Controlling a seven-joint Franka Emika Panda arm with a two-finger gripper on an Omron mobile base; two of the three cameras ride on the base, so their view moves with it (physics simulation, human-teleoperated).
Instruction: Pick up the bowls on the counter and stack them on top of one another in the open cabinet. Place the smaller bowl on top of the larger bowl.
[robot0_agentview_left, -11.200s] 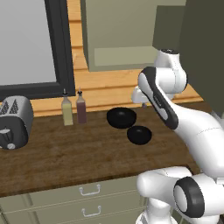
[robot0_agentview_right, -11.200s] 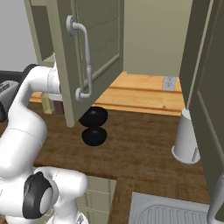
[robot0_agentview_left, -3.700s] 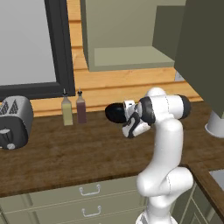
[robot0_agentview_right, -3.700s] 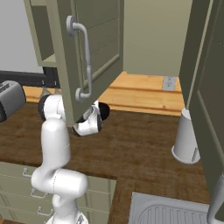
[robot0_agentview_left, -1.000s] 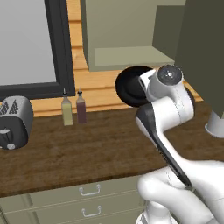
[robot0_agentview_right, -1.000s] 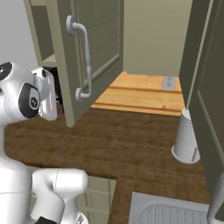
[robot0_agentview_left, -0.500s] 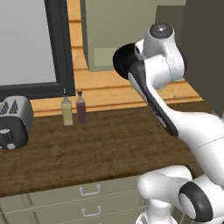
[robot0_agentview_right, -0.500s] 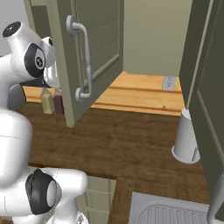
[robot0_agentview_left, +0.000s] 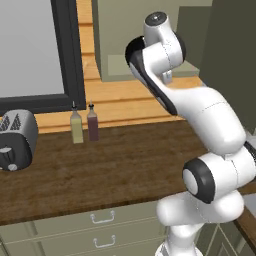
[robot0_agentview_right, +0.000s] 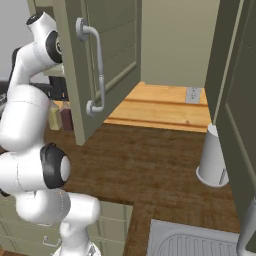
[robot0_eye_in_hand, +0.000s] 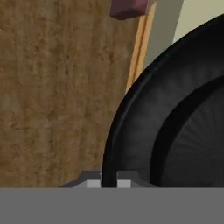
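My gripper (robot0_eye_in_hand: 109, 181) is shut on the rim of a glossy black bowl (robot0_eye_in_hand: 175, 113), which is held open side up between the fingertips. In the left base view that bowl (robot0_agentview_left: 131, 52) shows as a dark arc behind my raised wrist, level with the shelf floor of the open cabinet (robot0_agentview_left: 118, 35). It is the larger bowl. The other bowl sits nested inside it. The brown wood counter (robot0_agentview_left: 115, 160) lies far below the hand. The cabinet's panelled door (robot0_agentview_right: 107, 60) hangs open and hides my hand in the right base view.
Two bottles (robot0_agentview_left: 76, 128) (robot0_agentview_left: 92, 123) stand at the wall under the dark-framed window (robot0_agentview_left: 65, 50). A toaster (robot0_agentview_left: 15, 141) sits at the counter's left end. A white cylinder (robot0_agentview_right: 212, 157) stands at the right, with a sink (robot0_agentview_right: 195, 244) in front of it.
The arm has lifted the bowl slightly higher near the cabinet opening and drawn it a little left toward the shelf. The jaws stayed shut on it.
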